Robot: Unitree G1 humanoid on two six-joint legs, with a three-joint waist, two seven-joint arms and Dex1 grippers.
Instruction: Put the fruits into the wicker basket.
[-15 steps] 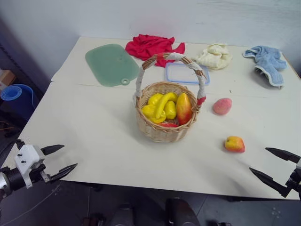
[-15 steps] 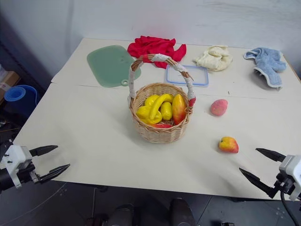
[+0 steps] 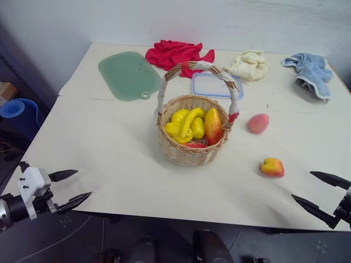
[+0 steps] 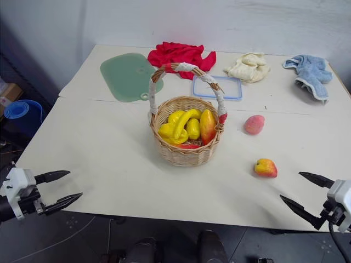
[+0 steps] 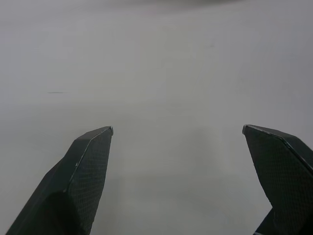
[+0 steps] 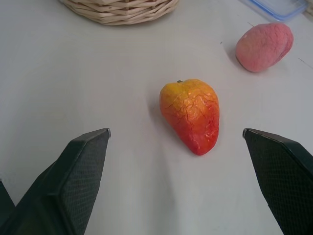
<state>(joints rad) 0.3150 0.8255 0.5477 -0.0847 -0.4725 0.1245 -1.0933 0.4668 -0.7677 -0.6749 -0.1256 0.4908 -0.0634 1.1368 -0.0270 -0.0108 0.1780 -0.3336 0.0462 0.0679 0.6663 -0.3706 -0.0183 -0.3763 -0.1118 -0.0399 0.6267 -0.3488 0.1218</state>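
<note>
The wicker basket stands mid-table with its arched handle upright; yellow peppers and a red-yellow mango lie inside. Two fruits rest on the table right of it: a pinkish-red one and, nearer the front edge, an orange-yellow one with a red blush. My right gripper hovers open at the table's front right edge, short of the orange-yellow fruit, which sits ahead of its spread fingers. My left gripper is open over the table's front left corner, empty.
Along the table's far side lie a green cutting board, a red cloth, a blue-rimmed lid, a cream cloth and a blue towel. A blue roll stands on the floor at left.
</note>
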